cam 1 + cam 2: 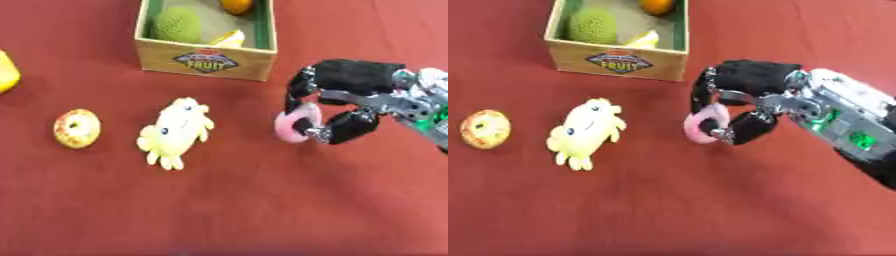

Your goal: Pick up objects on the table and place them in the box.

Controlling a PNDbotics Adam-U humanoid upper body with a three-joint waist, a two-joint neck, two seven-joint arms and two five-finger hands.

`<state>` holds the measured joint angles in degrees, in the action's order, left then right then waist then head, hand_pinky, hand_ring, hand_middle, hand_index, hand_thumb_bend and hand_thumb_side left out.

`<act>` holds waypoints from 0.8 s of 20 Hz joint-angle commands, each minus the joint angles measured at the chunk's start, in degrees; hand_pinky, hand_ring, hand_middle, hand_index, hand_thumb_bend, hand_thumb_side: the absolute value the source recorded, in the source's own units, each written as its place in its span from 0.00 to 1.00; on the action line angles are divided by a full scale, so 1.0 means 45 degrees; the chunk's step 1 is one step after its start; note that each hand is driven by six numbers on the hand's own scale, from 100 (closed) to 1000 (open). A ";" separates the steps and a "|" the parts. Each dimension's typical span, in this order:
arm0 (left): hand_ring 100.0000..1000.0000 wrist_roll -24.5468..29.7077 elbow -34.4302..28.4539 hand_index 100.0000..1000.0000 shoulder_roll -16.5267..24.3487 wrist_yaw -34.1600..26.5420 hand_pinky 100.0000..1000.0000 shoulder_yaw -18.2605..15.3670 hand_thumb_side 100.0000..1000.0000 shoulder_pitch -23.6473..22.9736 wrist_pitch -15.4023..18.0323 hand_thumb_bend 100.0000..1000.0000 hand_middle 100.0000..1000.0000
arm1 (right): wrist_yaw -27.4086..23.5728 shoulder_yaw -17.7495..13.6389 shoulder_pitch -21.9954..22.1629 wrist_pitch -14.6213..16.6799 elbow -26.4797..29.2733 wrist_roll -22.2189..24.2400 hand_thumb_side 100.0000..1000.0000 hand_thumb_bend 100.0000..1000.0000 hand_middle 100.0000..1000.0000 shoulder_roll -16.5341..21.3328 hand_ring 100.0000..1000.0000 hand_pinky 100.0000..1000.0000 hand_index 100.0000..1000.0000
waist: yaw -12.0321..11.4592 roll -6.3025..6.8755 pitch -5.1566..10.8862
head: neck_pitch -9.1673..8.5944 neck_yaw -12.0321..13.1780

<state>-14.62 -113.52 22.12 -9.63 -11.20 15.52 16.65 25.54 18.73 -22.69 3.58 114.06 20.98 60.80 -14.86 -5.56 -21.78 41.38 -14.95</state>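
Currently the right hand [741,107] is curled round a pink ring [704,125], fingers on one side and thumb on the other, with the ring standing on edge between them. Whether the ring is touching the red tablecloth [667,210] or already lifted off it cannot be told from either view.

Key relation: the box [206,60], a wooden crate labelled FRUIT, lies up and to the left of the hand, near but not touching. Its nearest corner is the front right one. The ring sits at the fingertip end of the hand, on the side facing the box, so the carry looks short: lift, travel up-left over the front wall, release.

Box contents seen: a green bumpy fruit [178,23], an orange fruit [236,5] and a yellow piece [229,39]. Free space appears to remain in the box's middle, between the green fruit and the orange one.

Other items left of the hand, well apart from it: a yellow plush toy [178,131], long axis running roughly toward the box; further left a round yellow-red toy [77,128]; a yellow object [7,71] at the far left edge.

Left hand shows in neither view. Judgement: these remaining items would suit the left arm better.
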 commanded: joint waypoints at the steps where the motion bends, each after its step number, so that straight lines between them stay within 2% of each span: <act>1: 0.69 -0.0055 -0.0237 0.86 0.0249 0.0006 0.92 -0.0134 0.53 0.0007 -0.0007 0.00 0.63 | -0.0419 -0.0603 -0.0257 0.0119 0.0118 -0.0520 0.00 0.00 0.40 0.0664 0.59 0.74 0.48 | 0.0040 0.0070 0.0367 | 0.0008 -0.0005; 7: 0.69 -0.0068 -0.0237 0.86 0.0308 0.0051 0.92 -0.0137 0.54 -0.0019 -0.0015 0.00 0.63 | -0.1493 -0.1456 -0.1105 -0.0229 0.0118 -0.1280 0.00 0.00 0.40 0.0917 0.57 0.73 0.48 | 0.0023 -0.0048 0.0403 | -0.0287 -0.0061; 11: 0.69 -0.0072 -0.0237 0.86 0.0317 0.0061 0.92 -0.0144 0.54 0.0005 -0.0013 0.00 0.62 | -0.2088 -0.1943 -0.1860 -0.1044 0.0118 -0.1742 0.00 0.00 0.39 0.0885 0.56 0.73 0.48 | -0.0096 -0.0214 0.0188 | -0.0685 -0.0183; 16: 0.69 -0.0050 -0.0237 0.86 0.0323 0.0062 0.92 -0.0132 0.55 0.0102 0.0006 0.00 0.62 | -0.2453 -0.2194 -0.2594 -0.2091 0.0118 -0.2274 0.00 0.00 0.39 0.0716 0.55 0.73 0.48 | -0.0232 -0.0396 -0.0159 | -0.1171 -0.0311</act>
<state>-14.75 -113.52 22.20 -9.58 -11.21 15.41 16.58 15.11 10.18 -33.53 -4.72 114.06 11.39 62.75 -15.95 -7.74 -23.72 37.30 -16.05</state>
